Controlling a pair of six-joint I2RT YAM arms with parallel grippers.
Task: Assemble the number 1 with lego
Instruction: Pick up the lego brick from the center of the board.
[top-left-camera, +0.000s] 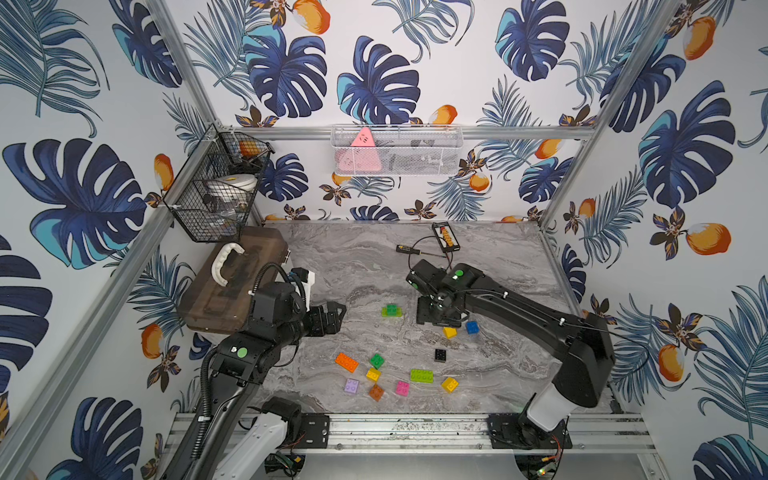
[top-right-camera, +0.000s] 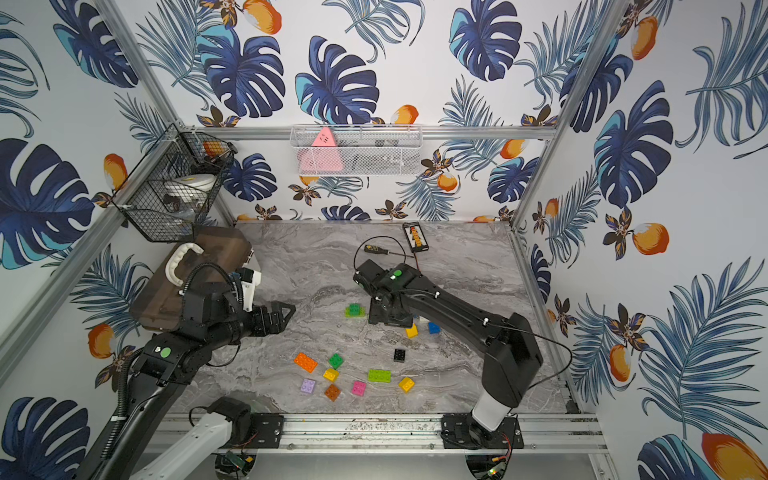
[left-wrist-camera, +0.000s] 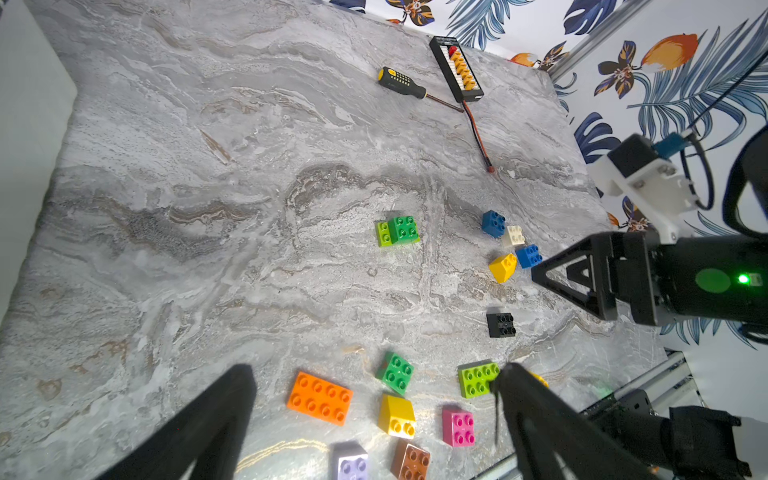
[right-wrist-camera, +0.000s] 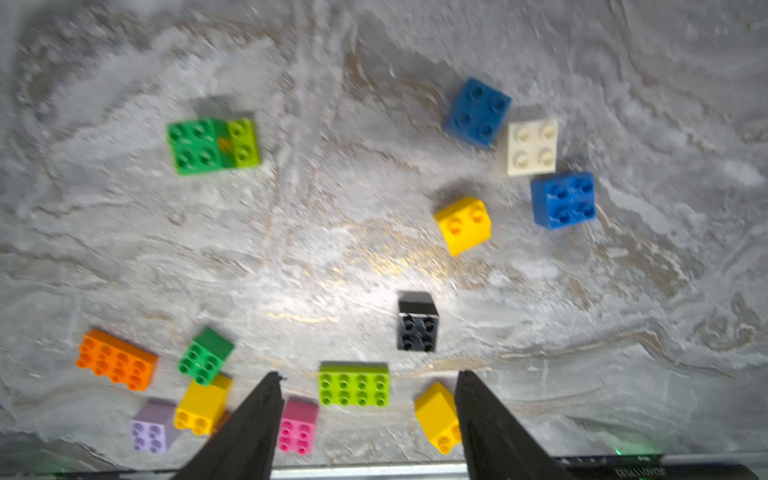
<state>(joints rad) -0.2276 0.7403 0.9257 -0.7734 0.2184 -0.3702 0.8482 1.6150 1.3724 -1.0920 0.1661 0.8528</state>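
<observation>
Loose lego lies on the marble table (top-left-camera: 353, 266). A dark green brick sits on a lime one (top-left-camera: 391, 310) mid-table. Near the front edge lie an orange long brick (top-left-camera: 346, 362), a lime long brick (top-left-camera: 421, 375), and several small bricks, among them green (top-left-camera: 377, 360), pink (top-left-camera: 402, 387) and purple (top-left-camera: 351, 385). A yellow brick (top-left-camera: 449, 332), a black one (top-left-camera: 440, 355), two blue ones (right-wrist-camera: 478, 111) and a white one (right-wrist-camera: 532, 146) lie to the right. My right gripper (right-wrist-camera: 368, 375) hangs open and empty above them. To the left my left gripper (left-wrist-camera: 376, 370) is wide open and empty.
A brown toolbox with a white handle (top-left-camera: 232, 282) stands at the back left under a black wire basket (top-left-camera: 216, 187). A screwdriver (top-left-camera: 409, 249) and a black connector board with a cable (top-left-camera: 445, 237) lie at the back. A metal rail (top-left-camera: 395, 432) runs along the front.
</observation>
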